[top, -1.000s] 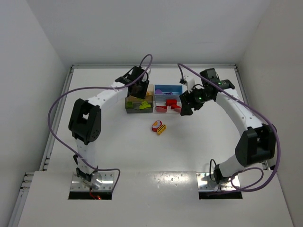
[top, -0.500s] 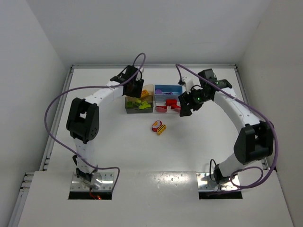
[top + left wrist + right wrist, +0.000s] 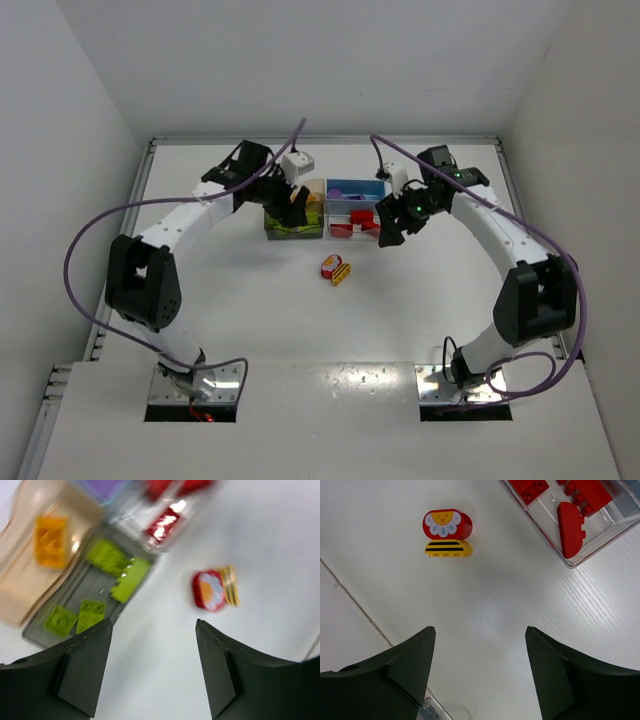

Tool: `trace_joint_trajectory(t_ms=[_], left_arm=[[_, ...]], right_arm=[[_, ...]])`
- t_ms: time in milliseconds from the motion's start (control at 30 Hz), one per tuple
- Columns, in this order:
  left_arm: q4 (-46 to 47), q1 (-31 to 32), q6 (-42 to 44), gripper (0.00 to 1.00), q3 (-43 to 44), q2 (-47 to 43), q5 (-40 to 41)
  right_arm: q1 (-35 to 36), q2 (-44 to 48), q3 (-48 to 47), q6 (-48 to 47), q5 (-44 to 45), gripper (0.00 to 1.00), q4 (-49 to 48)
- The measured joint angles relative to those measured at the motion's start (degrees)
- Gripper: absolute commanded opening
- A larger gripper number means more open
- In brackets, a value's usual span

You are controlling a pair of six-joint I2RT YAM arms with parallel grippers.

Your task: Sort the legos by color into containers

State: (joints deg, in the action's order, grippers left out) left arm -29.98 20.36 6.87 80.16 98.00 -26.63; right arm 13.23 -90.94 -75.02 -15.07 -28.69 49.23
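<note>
Two legos lie together on the white table: a red one with a white pattern (image 3: 330, 265) (image 3: 447, 524) and a yellow one with black stripes (image 3: 343, 274) (image 3: 448, 548). Four containers stand in a block. The tan one (image 3: 314, 188) holds an orange lego (image 3: 50, 541), the dark grey one (image 3: 272, 232) holds green legos (image 3: 120, 570), the blue one (image 3: 356, 184) holds purple pieces, and the clear one (image 3: 602, 541) holds red legos (image 3: 570, 525). My left gripper (image 3: 154, 624) hangs open and empty over the dark grey bin's near edge. My right gripper (image 3: 480, 629) is open and empty beside the clear bin.
A raised rim runs round the table, with white walls close behind and at both sides. Purple cables arch above both arms. A metal strip (image 3: 435, 711) shows at the bottom of the right wrist view.
My left gripper has opened from shut above the tan and grey bins, and its elbow has swung out to the left. The right gripper has widened slightly and barely moved.
</note>
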Motion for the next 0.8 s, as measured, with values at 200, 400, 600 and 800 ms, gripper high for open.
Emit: trace_joint_trajectory(t_ms=[200,400,600,800], left_arm=[[-11.23,6.4,27.91,0.74,-0.66,-3.15,-13.09],[-16.48,11.58,45.33,0.76,-2.29,-1.14,-15.21],[-13.86,13.09,53.33,0.78,-1.22,4.68,-14.71],[-12.41,16.48,60.11,0.78,1.25,9.66,-13.79]], right_arm=[[-1.29,2.19,4.0,0.2,0.35,0.78,-1.2],[-11.19,5.97,8.31,7.45,-0.02,0.91,-3.37],[-26.6,8.57,12.35,15.72,-2.38,0.96,-6.08],[-30.88,11.82,14.4,19.28,-5.29,0.96,-6.08]])
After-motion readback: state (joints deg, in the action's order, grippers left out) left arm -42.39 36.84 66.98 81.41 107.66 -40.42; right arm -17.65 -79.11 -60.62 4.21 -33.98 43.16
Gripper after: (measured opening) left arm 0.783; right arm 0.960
